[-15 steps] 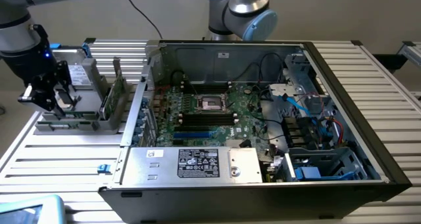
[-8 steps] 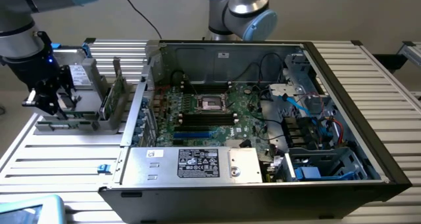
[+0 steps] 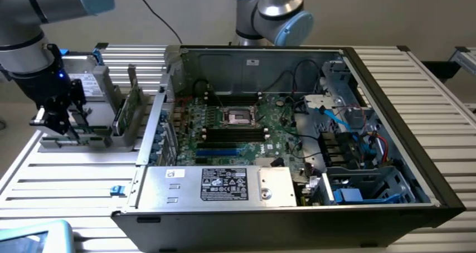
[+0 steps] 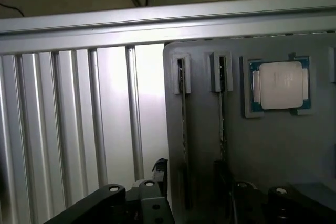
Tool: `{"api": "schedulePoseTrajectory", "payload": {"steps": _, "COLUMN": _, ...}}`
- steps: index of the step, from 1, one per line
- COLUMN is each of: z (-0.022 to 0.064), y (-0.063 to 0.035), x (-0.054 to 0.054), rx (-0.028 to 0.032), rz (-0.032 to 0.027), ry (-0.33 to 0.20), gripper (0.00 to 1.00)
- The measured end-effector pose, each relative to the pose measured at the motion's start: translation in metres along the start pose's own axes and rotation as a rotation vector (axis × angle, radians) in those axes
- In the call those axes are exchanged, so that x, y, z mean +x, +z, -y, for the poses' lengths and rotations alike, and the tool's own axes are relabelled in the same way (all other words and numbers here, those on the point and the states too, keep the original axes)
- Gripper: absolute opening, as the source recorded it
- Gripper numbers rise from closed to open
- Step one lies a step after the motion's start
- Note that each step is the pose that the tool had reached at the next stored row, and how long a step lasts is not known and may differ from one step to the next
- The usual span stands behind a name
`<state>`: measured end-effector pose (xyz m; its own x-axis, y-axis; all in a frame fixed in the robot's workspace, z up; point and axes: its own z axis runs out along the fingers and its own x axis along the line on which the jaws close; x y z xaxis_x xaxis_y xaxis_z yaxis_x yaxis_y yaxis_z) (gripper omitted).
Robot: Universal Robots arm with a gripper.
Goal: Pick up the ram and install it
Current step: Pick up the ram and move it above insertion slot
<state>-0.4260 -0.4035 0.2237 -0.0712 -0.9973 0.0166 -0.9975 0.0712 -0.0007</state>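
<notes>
1. The long, thin green circuit-board ram stick (image 3: 131,109) stands on edge in a matte grey moulded holder block (image 3: 78,137). The block rests on the table, outside the computer case and just beside it, on the exterior view's left.
2. The black two-finger gripper (image 3: 58,119) hangs over the same holder block. It is right over the ram stick, and no contact is visible.
3. The jaws are spread wide and grip nothing. In the wrist view the dark metal fingers (image 4: 107,205) flank the slotted part of the block, and the ram stick (image 4: 181,140) runs edge-on between them.
4. Holder block, wrist view:
   - It has a flat grey face with a rounded corner.
   - There are two narrow slots, each holding one thin board seen edge-on.
   - One square recess holds one square silver processor chip (image 4: 281,85) with a green border.
5. The table (image 3: 67,175) is silver ribbed aluminium made of long parallel slats with a dull sheen.
6. One computer case (image 3: 246,63) of black and grey sheet metal lies on its side with the cover off.
7. Case contents:
   - One green motherboard (image 3: 282,136) carries one square metal processor socket (image 3: 239,116).
   - A bank of black memory slots (image 3: 234,133) sits just beside the socket.
   - One grey boxy power supply (image 3: 215,186) bears white and black labels.
8. One second arm (image 3: 271,10), grey with light-blue joint caps, stands behind the case.
</notes>
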Motion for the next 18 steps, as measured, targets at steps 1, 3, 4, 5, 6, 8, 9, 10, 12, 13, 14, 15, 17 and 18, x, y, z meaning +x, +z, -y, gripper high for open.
{"api": "schedulePoseTrajectory", "payload": {"steps": 1, "z": 0.0000, "y": 0.0018, "x": 0.000, "rx": 0.0000, "rz": 0.0000, "ry": 0.000, "gripper": 0.49}}
{"api": "schedulePoseTrajectory", "payload": {"steps": 3, "z": 0.0000, "y": 0.0055, "x": 0.000, "rx": -0.0001, "rz": -0.0001, "ry": 0.000, "gripper": 0.49}}
{"api": "schedulePoseTrajectory", "payload": {"steps": 4, "z": 0.0000, "y": 0.0073, "x": 0.000, "rx": -0.0001, "rz": -0.0001, "ry": 0.000, "gripper": 0.49}}
{"api": "schedulePoseTrajectory", "payload": {"steps": 5, "z": -0.0001, "y": 0.0091, "x": 0.000, "rx": 0.0000, "rz": 0.0000, "ry": 0.000, "gripper": 0.49}}
{"api": "schedulePoseTrajectory", "payload": {"steps": 6, "z": -0.0003, "y": 0.0110, "x": 0.000, "rx": 0.0001, "rz": 0.0001, "ry": 0.000, "gripper": 0.49}}
{"api": "schedulePoseTrajectory", "payload": {"steps": 8, "z": -0.0008, "y": 0.0146, "x": 0.000, "rx": 0.0000, "rz": -0.0001, "ry": 0.000, "gripper": 0.49}}
{"api": "schedulePoseTrajectory", "payload": {"steps": 9, "z": -0.0009, "y": 0.0164, "x": 0.000, "rx": -0.0001, "rz": -0.0001, "ry": 0.000, "gripper": 0.49}}
{"api": "schedulePoseTrajectory", "payload": {"steps": 10, "z": -0.0010, "y": 0.0182, "x": 0.000, "rx": -0.0001, "rz": -0.0001, "ry": 0.000, "gripper": 0.49}}
{"api": "schedulePoseTrajectory", "payload": {"steps": 12, "z": -0.0011, "y": 0.0219, "x": 0.000, "rx": 0.0000, "rz": 0.0000, "ry": 0.000, "gripper": 0.49}}
{"api": "schedulePoseTrajectory", "payload": {"steps": 13, "z": -0.0013, "y": 0.0237, "x": 0.001, "rx": 0.0000, "rz": 0.0000, "ry": 0.000, "gripper": 0.49}}
{"api": "schedulePoseTrajectory", "payload": {"steps": 14, "z": -0.0018, "y": 0.0255, "x": 0.000, "rx": -0.0001, "rz": -0.0001, "ry": 0.000, "gripper": 0.49}}
{"api": "schedulePoseTrajectory", "payload": {"steps": 15, "z": -0.0025, "y": 0.0273, "x": 0.000, "rx": -0.0001, "rz": 0.0000, "ry": 0.000, "gripper": 0.49}}
{"api": "schedulePoseTrajectory", "payload": {"steps": 17, "z": -0.0033, "y": 0.0309, "x": 0.001, "rx": 0.0001, "rz": 0.0000, "ry": 0.000, "gripper": 0.46}}
{"api": "schedulePoseTrajectory", "payload": {"steps": 18, "z": -0.0033, "y": 0.0323, "x": 0.001, "rx": 0.0000, "rz": 0.0001, "ry": 0.000, "gripper": 0.46}}
